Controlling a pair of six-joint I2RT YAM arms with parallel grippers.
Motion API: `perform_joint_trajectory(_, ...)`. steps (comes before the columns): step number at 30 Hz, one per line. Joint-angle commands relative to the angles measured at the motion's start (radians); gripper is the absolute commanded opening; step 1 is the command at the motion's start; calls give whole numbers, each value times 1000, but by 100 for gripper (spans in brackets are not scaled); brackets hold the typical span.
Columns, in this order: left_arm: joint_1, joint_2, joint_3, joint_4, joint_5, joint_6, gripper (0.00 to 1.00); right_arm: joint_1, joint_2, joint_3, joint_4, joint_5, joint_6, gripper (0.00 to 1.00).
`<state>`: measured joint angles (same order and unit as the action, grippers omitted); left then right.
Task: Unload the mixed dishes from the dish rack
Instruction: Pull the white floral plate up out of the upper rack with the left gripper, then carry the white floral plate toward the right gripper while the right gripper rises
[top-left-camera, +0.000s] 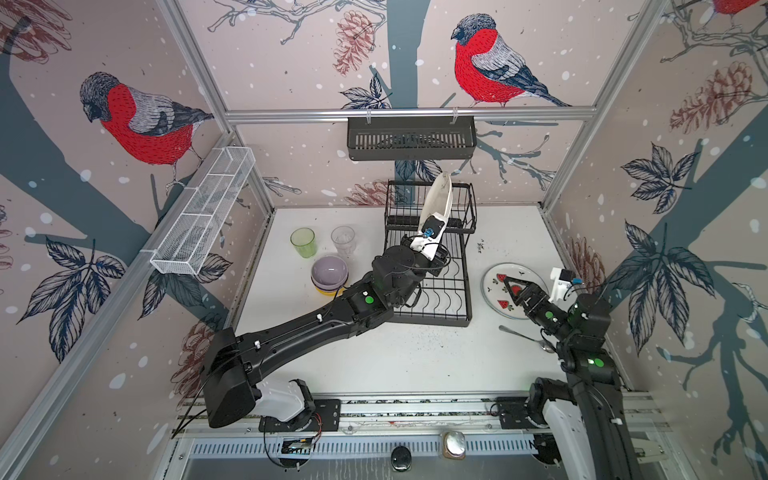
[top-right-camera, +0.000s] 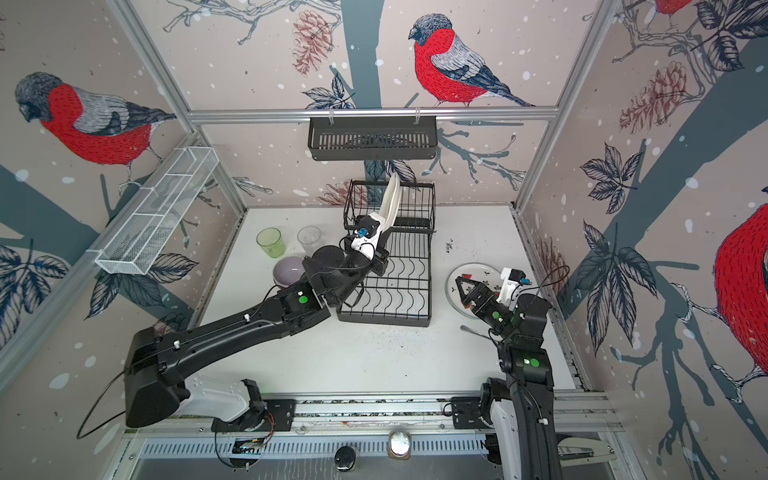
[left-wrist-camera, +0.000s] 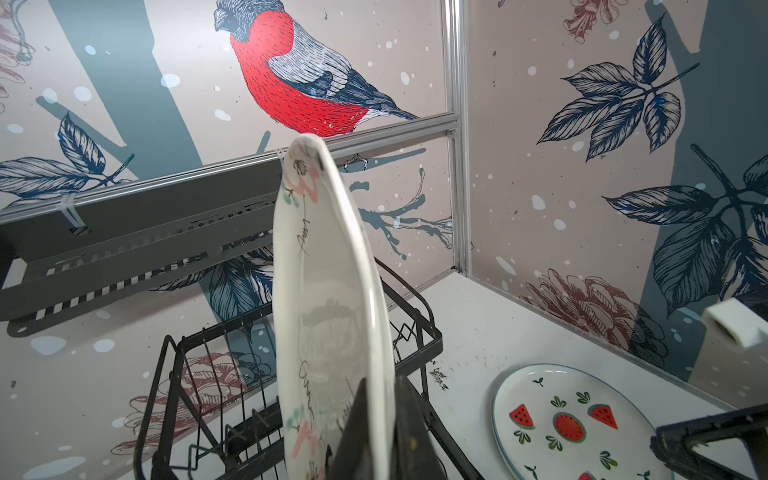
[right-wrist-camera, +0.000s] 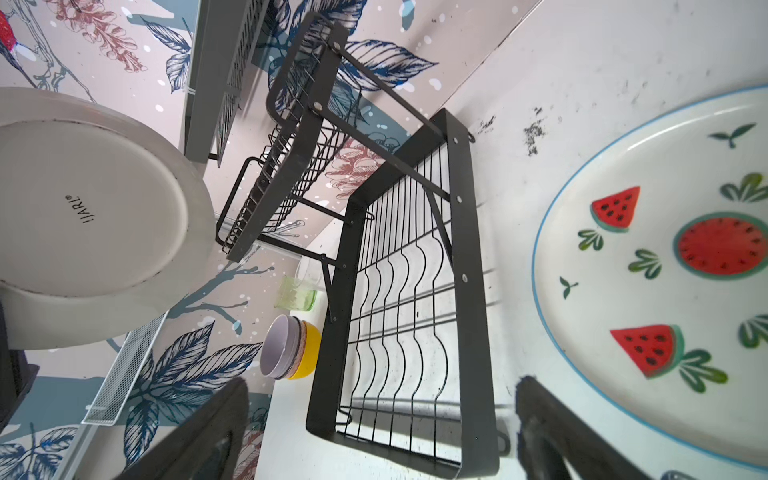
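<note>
The left gripper (left-wrist-camera: 380, 380) clamps the rim of a floral white plate (left-wrist-camera: 332, 311), held on edge over the raised far tier of the dish rack (top-left-camera: 432, 321). Right of the rack, the right gripper (top-left-camera: 512, 292) gapes wide, empty, above a watermelon plate (top-left-camera: 496, 293) flat on the table (top-left-camera: 374, 353).

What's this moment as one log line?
left fingers: shut on floral plate, upright at rack's top tier | right fingers: open above watermelon plate | bowls, green glass, clear glass: on table

Rack (top-left-camera: 436, 320) stands between stacked bowls (top-left-camera: 329, 272), left, and flat-lying plate (top-left-camera: 493, 297), right.
</note>
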<state>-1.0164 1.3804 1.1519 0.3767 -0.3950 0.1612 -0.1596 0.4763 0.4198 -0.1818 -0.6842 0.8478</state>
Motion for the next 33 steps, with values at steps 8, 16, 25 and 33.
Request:
perform_joint_trajectory(8, -67, -34, -135, 188, -62, -2, 0, 2, -129, -39, 51, -25, 148, 99)
perform_joint_trajectory(16, -172, 13, -160, 256, -167, 122, 0, 2, -169, -7, 17, -23, 167, 100)
perform_joint_trajectory(25, -248, 120, -127, 243, -157, 123, 0, 2, -179, -2, 18, -49, 177, 99)
perform_joint_trajectory(33, -297, 175, -123, 226, -189, 132, 0, 2, -170, -13, 35, -78, 185, 100)
